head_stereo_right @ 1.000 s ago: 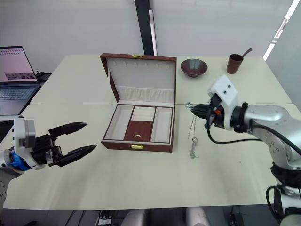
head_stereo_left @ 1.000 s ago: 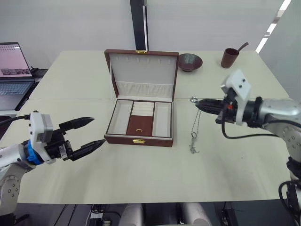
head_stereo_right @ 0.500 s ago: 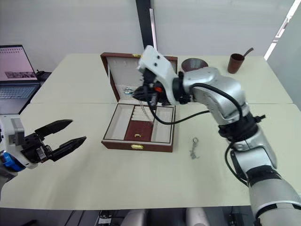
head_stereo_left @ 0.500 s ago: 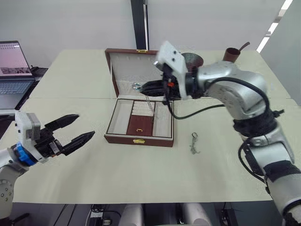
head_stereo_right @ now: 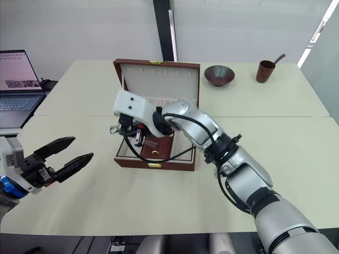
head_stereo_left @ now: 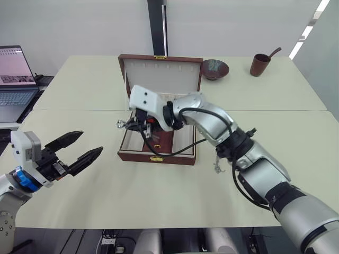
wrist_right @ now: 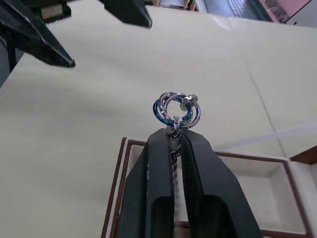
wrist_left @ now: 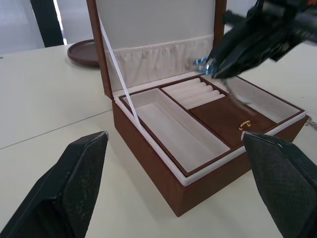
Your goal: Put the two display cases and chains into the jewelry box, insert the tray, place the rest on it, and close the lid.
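Pale cream surface (head_stereo_left: 159, 201) fills the near ground, a seam running across it at mid-depth, with white walls and a dark upright post behind. Nearest, the left gripper (head_stereo_left: 79, 150) hovers low at the left, its black fingers spread wide apart and holding nothing. Beyond it the right gripper (head_stereo_left: 127, 125) reaches across the front left corner of the jewelry box (head_stereo_left: 157, 156), fingers pinched together on a chain (wrist_right: 177, 110) just under its ring. A second chain (head_stereo_left: 218, 163) lies on the surface just right of the box. The tray (wrist_left: 218, 111) sits in the box, and the lid (head_stereo_left: 161, 79) stands upright. Farther back are a dark bowl (head_stereo_left: 214, 69), a brown cup (head_stereo_left: 259, 64) and, at the left edge, a laptop (head_stereo_left: 13, 74).
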Controlling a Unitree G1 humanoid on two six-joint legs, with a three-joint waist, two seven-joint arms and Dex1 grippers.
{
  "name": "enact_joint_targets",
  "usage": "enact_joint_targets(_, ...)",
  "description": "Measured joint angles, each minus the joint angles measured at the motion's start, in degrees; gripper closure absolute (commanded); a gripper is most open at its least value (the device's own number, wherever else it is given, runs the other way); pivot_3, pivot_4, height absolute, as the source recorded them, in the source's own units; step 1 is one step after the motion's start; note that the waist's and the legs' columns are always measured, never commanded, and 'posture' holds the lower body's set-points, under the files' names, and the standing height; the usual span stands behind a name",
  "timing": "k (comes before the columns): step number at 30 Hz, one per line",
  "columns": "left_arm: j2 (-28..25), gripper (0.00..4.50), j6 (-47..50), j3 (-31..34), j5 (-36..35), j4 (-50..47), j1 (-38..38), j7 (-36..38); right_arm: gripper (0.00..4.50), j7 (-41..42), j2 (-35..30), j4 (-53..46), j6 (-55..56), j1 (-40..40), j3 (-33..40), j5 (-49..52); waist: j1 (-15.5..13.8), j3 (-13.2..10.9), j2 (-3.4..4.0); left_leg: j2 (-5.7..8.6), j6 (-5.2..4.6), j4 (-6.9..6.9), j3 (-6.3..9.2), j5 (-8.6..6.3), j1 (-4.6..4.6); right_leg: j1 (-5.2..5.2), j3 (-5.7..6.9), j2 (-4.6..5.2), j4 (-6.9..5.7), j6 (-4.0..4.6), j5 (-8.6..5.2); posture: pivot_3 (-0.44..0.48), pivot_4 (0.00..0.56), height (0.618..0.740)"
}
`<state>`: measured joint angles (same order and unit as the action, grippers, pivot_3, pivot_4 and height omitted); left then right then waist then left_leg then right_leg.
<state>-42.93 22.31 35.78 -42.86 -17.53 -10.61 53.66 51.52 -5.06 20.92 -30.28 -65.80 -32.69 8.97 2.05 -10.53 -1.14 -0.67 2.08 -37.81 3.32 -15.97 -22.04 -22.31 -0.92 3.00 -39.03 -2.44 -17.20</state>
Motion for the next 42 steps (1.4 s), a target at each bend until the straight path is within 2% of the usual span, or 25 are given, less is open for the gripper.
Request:
enact_joint_targets(10, 0.00, 0.00, 1.06, 0.01, -0.91, -0.68, -0.05, -0.91, 4.49, 0.51, 3.30, 9.29, 6.26, 0.14, 0.03, -6.24, -0.01, 0.00, 0.01, 0.00, 0.01, 0.00, 0.00, 0.00, 0.01, 0.00, 0.00, 0.00, 0.00, 0.01, 0.01, 0.000, 0.150, 0.733)
enact_joint_targets(19, -0.01, 0.00, 1.09, 0.01, -1.13, -0.80, 0.04, -1.61, 4.49, 2.12, 3.89, 10.50, 5.65, 0.13, 0.58, -8.59, 0.00, -0.01, 0.01, 0.00, 0.01, 0.00, 0.00, -0.01, 0.01, 0.00, 0.01, 0.00, 0.00, 0.01, 0.01, 0.000, 0.150, 0.733)
enact_joint_targets(21, -0.01, 0.00, 1.09, 0.01, -1.19, -0.94, 0.04, -1.56, 3.78, 2.24, 4.03, 10.50, 4.27, 0.08, 1.47, -8.60, -0.01, -0.01, 0.01, 0.00, 0.02, 0.01, 0.01, -0.01, 0.01, 0.00, 0.00, 0.00, 0.00, 0.01, 0.01, 0.000, 0.150, 0.733)
enact_joint_targets(26, -0.01, 0.00, 1.09, 0.01, -1.27, -1.02, 0.03, -1.24, 2.55, 2.49, 4.16, 10.28, 1.85, -0.37, 3.90, -8.37, -0.01, -0.01, 0.02, 0.00, 0.02, 0.01, 0.01, -0.01, 0.01, 0.00, 0.00, 0.00, 0.01, 0.01, 0.01, 0.000, 0.150, 0.733)
enact_joint_targets(30, -0.01, 0.00, 1.08, -0.01, -1.26, -1.05, 0.04, -0.82, 1.40, 2.56, 2.38, 3.80, 0.04, -0.12, 7.84, -6.70, -0.10, -0.02, 0.02, 0.01, 0.03, 0.01, 0.02, -0.01, -0.01, 0.00, 0.01, 0.01, 0.03, 0.01, 0.01, 0.000, 0.150, 0.733)
enact_joint_targets(33, -0.01, 0.00, 1.18, -0.11, -1.24, -1.11, 0.04, -0.77, 1.40, 2.67, -1.08, -4.73, -0.09, 1.86, 10.49, -5.36, -0.21, 0.00, -0.01, 0.02, 0.04, 0.01, 0.05, -0.02, 0.00, 0.03, 0.03, 0.03, 0.05, 0.01, 0.01, 0.000, 0.150, 0.733)
enact_joint_targets(37, -0.35, 0.00, 3.18, -0.52, -0.64, -0.89, -0.60, -1.69, 1.40, 4.28, -9.27, -18.71, -0.34, 12.77, 14.08, -2.50, -0.42, 0.02, -0.05, 0.08, 0.04, -0.02, 0.06, -0.02, -0.05, 0.05, 0.04, 0.09, 0.07, 0.00, 0.01, 0.000, 0.150, 0.733)
enact_joint_targets(42, -0.77, 0.00, 3.05, -1.65, 1.85, 0.46, -0.91, -0.95, 1.40, 5.02, -18.40, -31.16, 0.44, 25.53, 20.79, 1.37, -0.30, -0.01, -0.02, 0.02, 0.03, 0.01, 0.03, -0.02, -0.04, 0.05, 0.03, 0.04, 0.06, 0.00, 0.01, 0.000, 0.150, 0.733)
